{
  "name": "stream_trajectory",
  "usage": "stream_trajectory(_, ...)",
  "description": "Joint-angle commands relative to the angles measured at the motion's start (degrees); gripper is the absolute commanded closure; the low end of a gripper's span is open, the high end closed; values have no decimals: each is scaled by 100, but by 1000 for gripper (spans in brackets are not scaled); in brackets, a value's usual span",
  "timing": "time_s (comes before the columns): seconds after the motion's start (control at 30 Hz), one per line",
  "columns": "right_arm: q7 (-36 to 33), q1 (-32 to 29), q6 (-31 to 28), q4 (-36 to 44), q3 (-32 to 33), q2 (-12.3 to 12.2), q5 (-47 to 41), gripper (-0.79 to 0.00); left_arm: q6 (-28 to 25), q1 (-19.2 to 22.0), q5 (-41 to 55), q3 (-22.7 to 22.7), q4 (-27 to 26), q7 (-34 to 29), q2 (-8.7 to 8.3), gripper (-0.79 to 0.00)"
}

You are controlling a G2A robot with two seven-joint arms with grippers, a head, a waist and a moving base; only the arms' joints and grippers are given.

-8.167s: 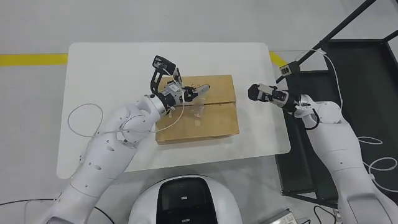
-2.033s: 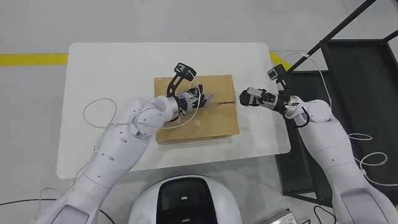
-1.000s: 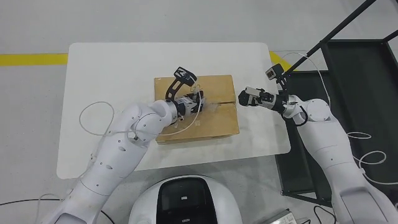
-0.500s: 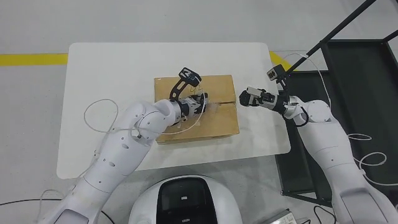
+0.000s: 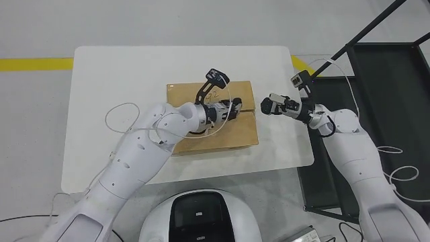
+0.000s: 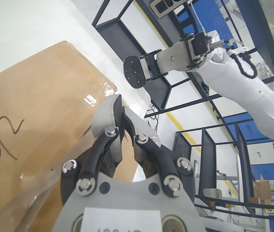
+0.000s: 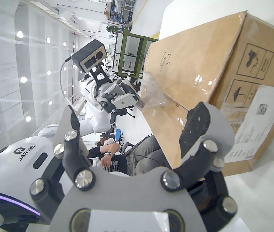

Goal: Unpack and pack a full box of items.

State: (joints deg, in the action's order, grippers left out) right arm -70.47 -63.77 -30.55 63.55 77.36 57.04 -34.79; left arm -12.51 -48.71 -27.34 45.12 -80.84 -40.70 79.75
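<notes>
**A:** How many things were there to count?

**B:** One cardboard box (image 5: pixel 236 131), sitting near the middle of the white counter (image 5: pixel 121 81), its top flaps shut. One strip of clear tape (image 7: pixel 152 98) ran along the seam. There was one handwritten mark (image 7: pixel 165 60) on the lid and one white label (image 7: pixel 255 131) on a side wall. Two arms were there, each with one gripper.

**A:** And the grippers?

**B:** The left gripper (image 5: pixel 235 107) hung over the lid near the seam, toward the box's right-hand edge. Its fingers were pressed together, pinching a crumpled, lifted end of the tape. The right gripper (image 5: pixel 267 105) hovered just beside the box's right side, above the counter. Its fingers were spread wide and it held and touched nothing.

**A:** What could not be made out?

**B:** The shut flaps hid whatever was inside the box. From above, the left arm covered part of the lid. The label's print was too small to read. The tape was see-through, so its full run along the seam was hard to follow.
</notes>
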Motion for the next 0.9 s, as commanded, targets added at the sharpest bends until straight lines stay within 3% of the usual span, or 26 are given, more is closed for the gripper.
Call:
stream_trajectory(0.0, 11, -2, -17, -26, 30, -4, -25, -785, -58, 93, 111, -93, 117, 38, 50, 0)
stream_trajectory(0.4, 156, -360, -427, -82, 744, -119, -444, -785, -194, 700, 578, -763, 930, 309, 463, 0)
stream_trajectory(0.63, 482, -762, -663, -199, 1316, -199, -671, -785, -281, 921, 666, -959, 1378, 471, 652, 0)
stream_trajectory(0.87, 517, -919, -646, -150, 1449, -205, -793, -785, -299, 1161, 557, -1115, 1721, 524, 817, 0)
